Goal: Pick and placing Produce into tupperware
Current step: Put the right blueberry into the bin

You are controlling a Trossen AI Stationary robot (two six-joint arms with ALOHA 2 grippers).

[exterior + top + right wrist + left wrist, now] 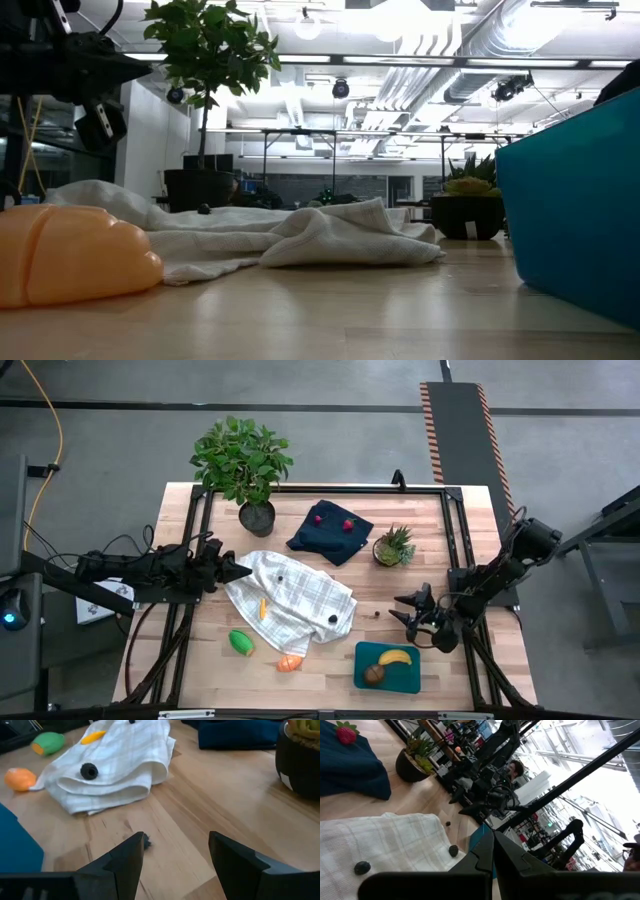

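Two tools wait: the right tool (412,615) gapes wide, empty, nearest a small dark berry (146,843) just beyond its fingertips. Left tool (236,568) is pinched closed, farther off.

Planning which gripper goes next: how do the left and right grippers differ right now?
The left gripper is shut, its fingers pressed together; the right gripper stands open with a clear gap. The left one is at the white towel's edge, the right one over bare wood above the blue container. Both are empty and point toward the table's middle.
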